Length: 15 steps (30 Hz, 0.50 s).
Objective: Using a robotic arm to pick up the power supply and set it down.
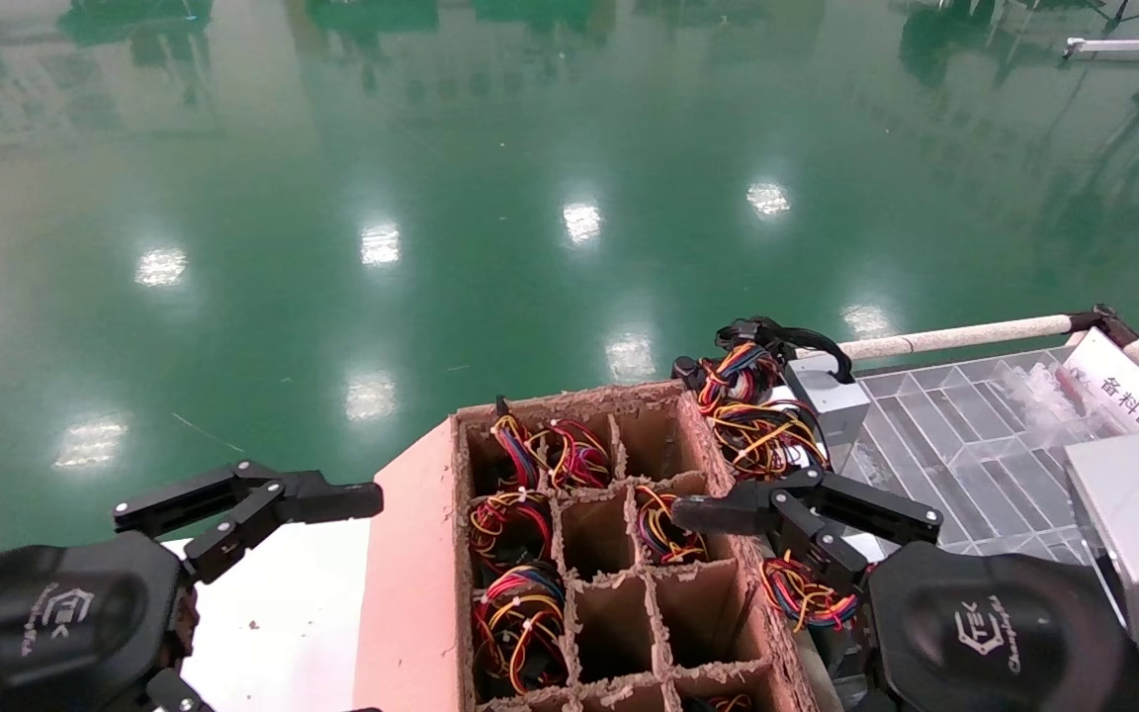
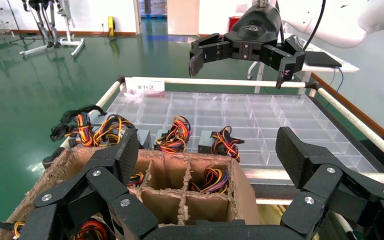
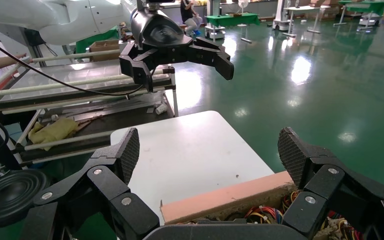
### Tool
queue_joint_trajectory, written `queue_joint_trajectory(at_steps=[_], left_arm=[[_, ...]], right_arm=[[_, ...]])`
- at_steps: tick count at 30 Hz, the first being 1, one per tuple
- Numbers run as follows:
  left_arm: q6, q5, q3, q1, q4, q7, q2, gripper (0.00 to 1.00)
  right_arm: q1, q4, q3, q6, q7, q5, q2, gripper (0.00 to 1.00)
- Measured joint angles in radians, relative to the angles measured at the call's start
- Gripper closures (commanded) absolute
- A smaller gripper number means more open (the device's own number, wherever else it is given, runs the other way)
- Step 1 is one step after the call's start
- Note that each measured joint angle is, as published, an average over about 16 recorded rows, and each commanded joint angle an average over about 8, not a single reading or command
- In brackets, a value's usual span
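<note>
A power supply (image 1: 832, 396), a silver-grey box with a looped bundle of coloured wires (image 1: 762, 435), lies on the clear tray just beyond the cardboard box. Similar ones (image 2: 175, 135) (image 2: 220, 142) lie beside it, and another bundle (image 1: 802, 593) sits under the right arm. The robotic arm, my right one with the silver wrist block (image 1: 1133, 534), holds its gripper (image 1: 698, 613) (image 3: 210, 150) (image 2: 240, 67) open and empty over the box's right side. My left gripper (image 1: 352, 613) (image 2: 210, 150) (image 3: 180, 72) is open and empty at the box's left edge, facing the right one.
The divided cardboard box (image 1: 569, 400) holds wire bundles in several cells (image 1: 520, 613). Its salmon flap (image 1: 411, 593) rests on a white table (image 1: 283, 613). The clear compartment tray (image 1: 975, 435) has a white rail (image 1: 965, 336) and a label sign (image 1: 1133, 396). Green floor lies beyond.
</note>
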State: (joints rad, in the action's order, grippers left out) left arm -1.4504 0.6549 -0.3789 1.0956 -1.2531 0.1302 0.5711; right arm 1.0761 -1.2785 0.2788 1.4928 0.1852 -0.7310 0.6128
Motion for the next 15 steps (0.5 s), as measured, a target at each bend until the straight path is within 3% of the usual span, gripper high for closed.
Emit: queue_joint_trajectory(at_steps=[15], left_arm=[[0.0,0.0,0.0,0.0,0.0,0.0,0.0,1.0]], right_arm=[[0.0,0.0,0.004,-0.003,0.001,-0.012,-0.005,0.0]])
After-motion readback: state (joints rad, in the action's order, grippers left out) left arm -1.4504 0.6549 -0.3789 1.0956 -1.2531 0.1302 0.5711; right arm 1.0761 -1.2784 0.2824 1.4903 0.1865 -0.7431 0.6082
